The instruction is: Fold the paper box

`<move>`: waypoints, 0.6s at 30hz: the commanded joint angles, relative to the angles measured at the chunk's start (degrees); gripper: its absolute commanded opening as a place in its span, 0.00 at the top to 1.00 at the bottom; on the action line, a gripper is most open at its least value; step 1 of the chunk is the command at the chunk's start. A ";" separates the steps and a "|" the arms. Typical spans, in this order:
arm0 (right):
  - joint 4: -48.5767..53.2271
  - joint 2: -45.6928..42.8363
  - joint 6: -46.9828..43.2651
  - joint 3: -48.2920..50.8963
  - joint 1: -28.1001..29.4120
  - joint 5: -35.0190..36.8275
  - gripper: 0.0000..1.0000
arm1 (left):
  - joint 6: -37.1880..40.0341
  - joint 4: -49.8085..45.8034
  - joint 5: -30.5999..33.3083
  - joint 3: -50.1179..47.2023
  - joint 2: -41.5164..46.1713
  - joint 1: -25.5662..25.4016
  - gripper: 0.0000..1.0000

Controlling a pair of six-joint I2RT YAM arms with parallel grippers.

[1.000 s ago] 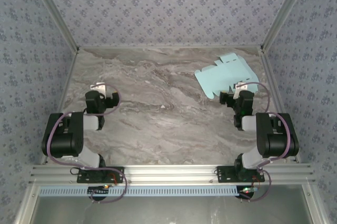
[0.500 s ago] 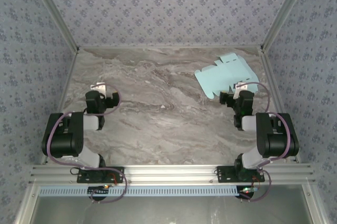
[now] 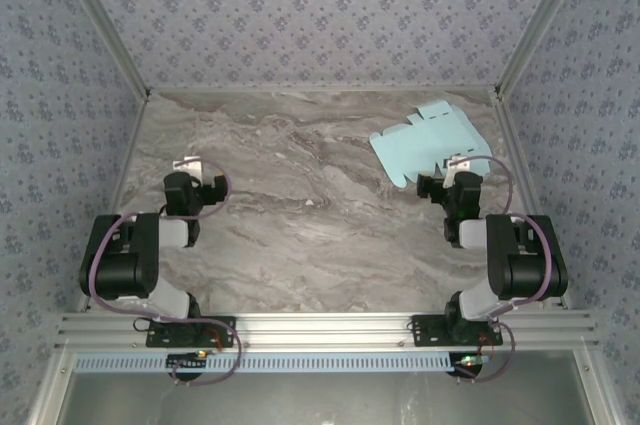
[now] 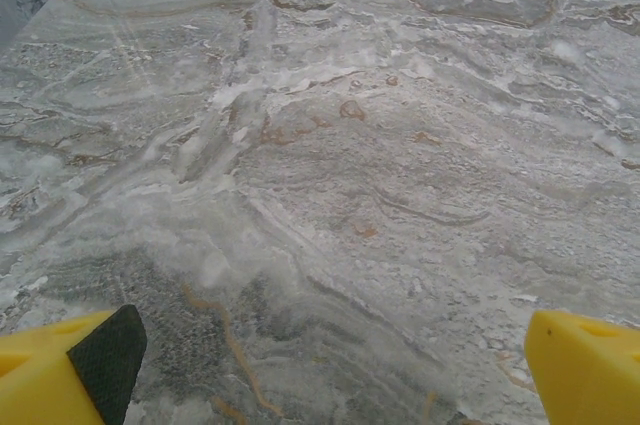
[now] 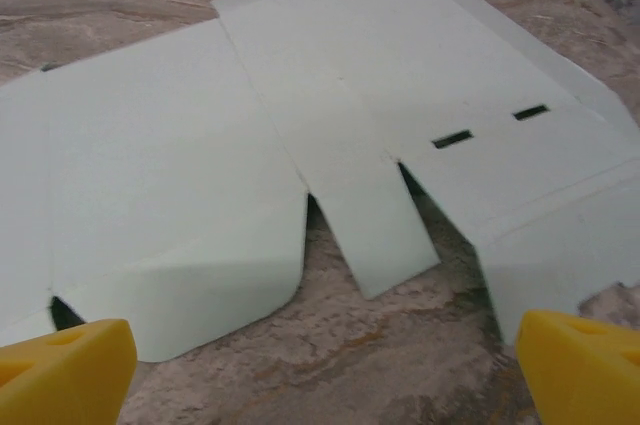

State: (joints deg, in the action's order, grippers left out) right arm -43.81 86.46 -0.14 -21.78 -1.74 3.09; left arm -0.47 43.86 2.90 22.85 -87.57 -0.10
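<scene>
1 flat paper box (image 3: pixel 431 142) sheet

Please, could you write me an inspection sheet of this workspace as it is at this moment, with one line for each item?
Surface: grey marble-patterned tabletop, flat.
Job's things: pale blue flat die-cut card sheet, the paper box not yet folded, lies at the far right of the table with its flaps and slots visible.
Clutter: nothing seen.
Claws: left claw open above bare tabletop, holding nothing; right claw open, just short of the sheet's near edge, holding nothing.
Cables: purple cables loop along both arms, the right one passing over the sheet's near right part.
Surroundings: blue-grey patterned walls on three sides; aluminium rail at the near edge.
</scene>
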 commanded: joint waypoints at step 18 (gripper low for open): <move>58.39 13.35 25.64 -51.06 -12.03 -9.85 0.06 | -15.36 -42.66 10.91 23.05 25.87 -11.55 0.01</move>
State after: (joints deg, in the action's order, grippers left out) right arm 3.22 91.59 26.00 -62.46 -15.05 1.21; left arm -6.98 9.52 9.93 44.71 -63.90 -12.60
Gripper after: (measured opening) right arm 0.964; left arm 0.993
